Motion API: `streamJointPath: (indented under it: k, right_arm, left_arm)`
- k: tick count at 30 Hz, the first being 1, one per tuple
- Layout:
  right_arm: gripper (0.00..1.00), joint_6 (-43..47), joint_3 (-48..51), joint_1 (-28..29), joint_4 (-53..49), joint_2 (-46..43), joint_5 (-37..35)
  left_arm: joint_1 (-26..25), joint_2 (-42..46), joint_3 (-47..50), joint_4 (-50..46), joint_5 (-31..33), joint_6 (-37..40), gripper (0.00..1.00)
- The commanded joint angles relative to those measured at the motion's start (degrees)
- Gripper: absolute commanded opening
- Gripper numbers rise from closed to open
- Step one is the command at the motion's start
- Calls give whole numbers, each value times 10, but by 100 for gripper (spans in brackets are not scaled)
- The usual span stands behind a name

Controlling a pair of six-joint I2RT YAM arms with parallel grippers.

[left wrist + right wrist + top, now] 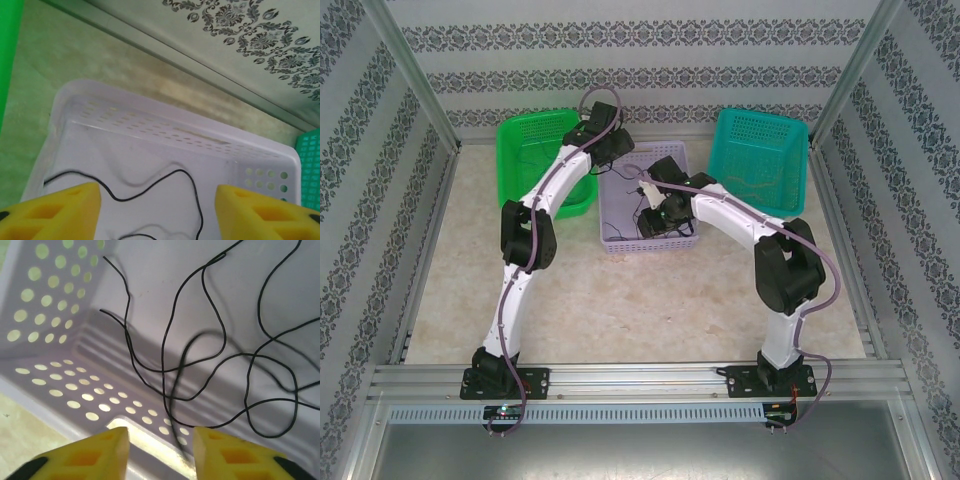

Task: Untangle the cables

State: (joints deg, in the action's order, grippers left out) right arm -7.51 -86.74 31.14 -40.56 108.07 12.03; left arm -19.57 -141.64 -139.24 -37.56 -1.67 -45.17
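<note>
Thin black cables (200,365) lie looped and crossing on the floor of the lavender basket (55,375). One blurred strand (176,432) runs down between my right gripper's fingers without being pinched. My right gripper (161,452) is open, low over the basket's near wall. In the top view it (658,212) sits inside the lavender basket (616,240). My left gripper (157,215) is wide open above the basket's far end, with one curly black cable (150,189) on the floor between its yellow fingers (50,212). It (618,158) hangs over the basket's back rim.
A green basket (535,140) stands at the back left and a teal basket (760,135) at the back right, the latter with faint thin wires inside. Patterned walls and metal rails enclose the table. Bare tabletop (640,310) lies in front of the baskets.
</note>
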Motion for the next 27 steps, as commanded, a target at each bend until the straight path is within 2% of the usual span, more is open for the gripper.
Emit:
streamJointPath:
  k: [1,5,8,12,13,15,16,19,21,23,24,26,27]
  right_arm:
    - [45,-15,-20,-9,-25,-44,-3]
    - [47,-39,-10,-31,-19,-91,-4]
    - [48,-64,8,-52,-4,-139,-13]
    - [51,-101,52,-90,31,-220,-25]
    - [56,-114,73,-102,45,-247,-37]
    - [69,-143,113,-127,70,-296,-66]
    - [98,-155,137,-146,83,-322,-72]
    - [98,-192,195,-195,95,-390,-115]
    - [98,-179,231,-203,107,-436,-163]
    - [98,-179,285,-196,121,-484,-293]
    - [98,-171,317,-198,144,-504,-326]
    - [98,-115,404,-218,224,-551,-330]
    - [98,-68,448,-224,281,-565,-326]
  left_arm:
    - [-10,67,-14,-24,-3,7,68]
    - [-10,100,-26,-47,-13,0,70]
    - [-12,141,-20,-64,4,3,70]
    - [-11,223,37,-80,35,13,72]
    - [-9,254,68,-74,31,19,75]
    - [-3,317,151,-38,6,39,100]
    - [-1,356,208,-12,-3,49,100]
    - [1,487,398,89,-11,82,100]
    - [1,557,486,90,21,107,100]
    - [0,623,563,61,70,127,100]
    - [0,648,593,43,103,122,100]
    - [-10,702,665,0,252,96,100]
    - [-10,725,701,0,289,100,100]
